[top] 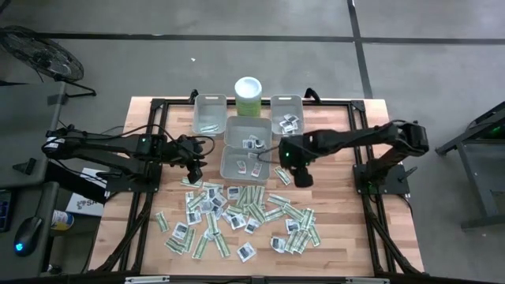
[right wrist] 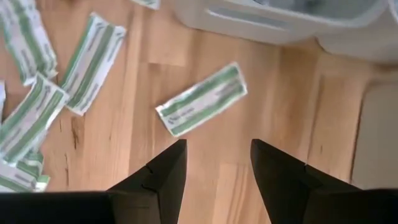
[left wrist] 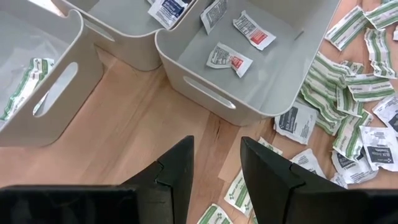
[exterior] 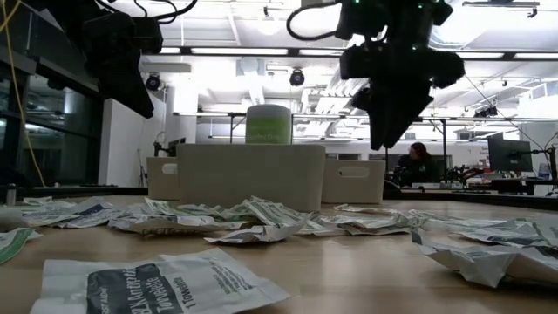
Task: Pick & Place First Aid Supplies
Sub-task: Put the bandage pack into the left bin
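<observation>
High view shows my two arms reaching in toward the cluster of grey bins [top: 245, 162] at the far middle of the worktop [top: 150, 237], and I place everything from that cluster. My right fingers [right wrist: 214, 171] hang just beside the near bin's right corner, spread apart with nothing between them, pointing down at bare wood. One green-striped strip [right wrist: 202, 99] lies flat just ahead of them, alone and clear of the others, which is likely why I am lined up here: a lone packet should be easier to pinch than one in the heap. My left fingers [left wrist: 214, 171] hover just beside the near bin's left corner, also parted and empty, waiting over wood. The first aid supplies [top: 237, 217] mostly lie scattered on the near side of the bins, strips and white squares overlapping. A few packets already sit inside the bins, sorted by kind as far as I can judge. A pale green canister [top: 248, 95] stands behind the bins.
</observation>
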Controlling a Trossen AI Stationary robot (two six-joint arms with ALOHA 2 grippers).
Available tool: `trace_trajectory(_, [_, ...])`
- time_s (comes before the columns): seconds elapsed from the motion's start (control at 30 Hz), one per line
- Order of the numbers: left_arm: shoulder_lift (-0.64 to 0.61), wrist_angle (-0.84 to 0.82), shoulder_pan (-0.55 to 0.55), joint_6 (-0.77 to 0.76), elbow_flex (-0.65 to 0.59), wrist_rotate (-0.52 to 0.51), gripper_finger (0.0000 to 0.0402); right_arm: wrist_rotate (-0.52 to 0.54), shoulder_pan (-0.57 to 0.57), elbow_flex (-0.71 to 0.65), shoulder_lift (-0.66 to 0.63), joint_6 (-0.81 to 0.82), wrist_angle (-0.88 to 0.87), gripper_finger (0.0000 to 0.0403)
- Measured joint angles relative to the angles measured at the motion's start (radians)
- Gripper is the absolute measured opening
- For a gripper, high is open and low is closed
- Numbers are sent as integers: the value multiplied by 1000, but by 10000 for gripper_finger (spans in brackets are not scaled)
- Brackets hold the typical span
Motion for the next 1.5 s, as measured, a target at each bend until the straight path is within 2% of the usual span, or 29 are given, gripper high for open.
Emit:
trace_trajectory(0.13, [0, 1, 0, 0, 0, 0, 130, 15, 32, 0, 43, -71, 9, 171])
trace_trajectory(0.5, [0, 1, 0, 0, 0, -1, 130, -72, 60, 0, 174, -131, 61, 166])
trace_trajectory(0.7, [0, 0, 0, 0, 0, -1, 130, -75, 85, 0, 219, -179, 63, 152])
trace_trajectory(0.93, [0, 0, 0, 0, 0, -2, 130, -10, 85, 0, 235, -184, 99, 150])
trace_trajectory(1.27, [0, 0, 0, 0, 0, -1, 130, -25, 83, -2, 235, -187, 99, 142])
trace_trajectory(1.5, [0, 0, 0, 0, 0, 0, 130, -18, 83, -87, 230, -187, 152, 142])
